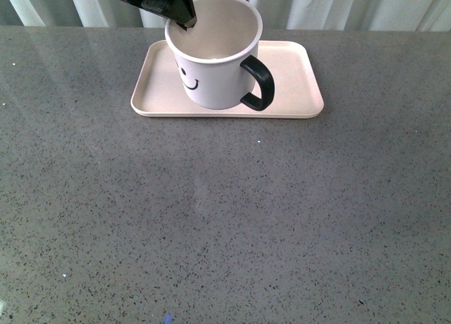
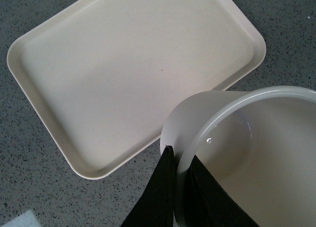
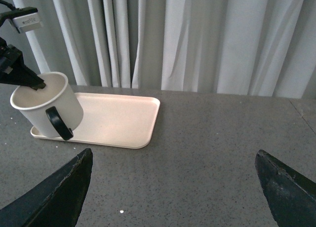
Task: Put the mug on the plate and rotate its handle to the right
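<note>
The white mug [image 1: 211, 63] with a black smiley face hangs slightly tilted over the pale plate [image 1: 299, 84]. I cannot tell whether its base touches the plate. Its black handle [image 1: 259, 84] points to the front right. My left gripper [image 1: 184, 17] is shut on the mug's far-left rim, one finger inside and one outside. The left wrist view shows this grip [image 2: 180, 158] on the mug [image 2: 256, 153] beside the bare plate [image 2: 123, 74]. My right gripper [image 3: 174, 155] is open and empty over the table, well to the right of the plate [image 3: 123, 123] and the mug [image 3: 44, 108].
The grey speckled tabletop [image 1: 225, 218] stretches in front of the plate. Pale curtains [image 3: 197, 39] hang right behind the table's far edge. A small white patch [image 2: 19, 219] lies on the table near the plate's corner.
</note>
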`<state>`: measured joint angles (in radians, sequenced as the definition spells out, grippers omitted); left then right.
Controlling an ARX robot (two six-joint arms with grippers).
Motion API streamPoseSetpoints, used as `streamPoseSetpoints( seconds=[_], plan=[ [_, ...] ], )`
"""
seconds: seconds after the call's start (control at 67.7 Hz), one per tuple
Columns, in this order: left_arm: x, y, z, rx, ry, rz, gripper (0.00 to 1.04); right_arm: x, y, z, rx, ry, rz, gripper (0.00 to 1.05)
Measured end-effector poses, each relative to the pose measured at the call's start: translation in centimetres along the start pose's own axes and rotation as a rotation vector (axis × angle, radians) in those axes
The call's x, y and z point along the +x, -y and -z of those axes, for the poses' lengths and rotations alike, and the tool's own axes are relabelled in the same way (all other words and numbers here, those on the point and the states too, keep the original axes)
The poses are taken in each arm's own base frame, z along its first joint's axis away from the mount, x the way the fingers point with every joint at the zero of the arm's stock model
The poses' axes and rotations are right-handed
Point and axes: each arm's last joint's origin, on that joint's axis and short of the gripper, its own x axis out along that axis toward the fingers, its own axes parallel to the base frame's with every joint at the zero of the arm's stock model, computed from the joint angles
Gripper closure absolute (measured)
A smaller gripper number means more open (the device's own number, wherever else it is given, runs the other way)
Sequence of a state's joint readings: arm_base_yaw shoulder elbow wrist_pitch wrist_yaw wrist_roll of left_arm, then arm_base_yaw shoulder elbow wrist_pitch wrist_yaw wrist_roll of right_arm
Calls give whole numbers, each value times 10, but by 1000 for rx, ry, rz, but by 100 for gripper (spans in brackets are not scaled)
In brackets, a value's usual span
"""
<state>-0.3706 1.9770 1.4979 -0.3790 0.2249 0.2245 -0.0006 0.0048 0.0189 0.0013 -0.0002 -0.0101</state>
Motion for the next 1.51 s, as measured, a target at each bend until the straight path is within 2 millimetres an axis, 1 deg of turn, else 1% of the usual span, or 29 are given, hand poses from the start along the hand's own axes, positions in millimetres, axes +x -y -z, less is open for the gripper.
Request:
streamPoseSetpoints(
  seconds=[0.443,0.517,0.591,0.709,0.842,0.931,1.152,1.344,1.403,1.507],
  plan=[
    [0,0,0,-3,-3,-6,103,0,0,0,0,0,0,9],
    [2,-2,-6,-15,-69,4,103,0,0,0,0,0,0,9],
    [16,-10,-22,-7,-84,7,103,0,0,0,0,0,0,9],
    [35,-20,-37,-3,-91,9,103,0,0,0,0,0,0,9],
    [53,-29,-51,-7,-95,12,103,0,0,0,0,0,0,9],
    [64,-36,-57,-13,-109,8,103,0,0,0,0,0,0,9],
    [93,-47,-62,-14,-160,12,103,0,0,0,0,0,0,9],
    [113,-50,-56,-19,-207,21,103,0,0,0,0,0,0,9],
    [116,-50,-56,-18,-205,22,103,0,0,0,0,0,0,9],
    [115,-50,-58,-11,-190,19,103,0,0,0,0,0,0,9]
  ],
)
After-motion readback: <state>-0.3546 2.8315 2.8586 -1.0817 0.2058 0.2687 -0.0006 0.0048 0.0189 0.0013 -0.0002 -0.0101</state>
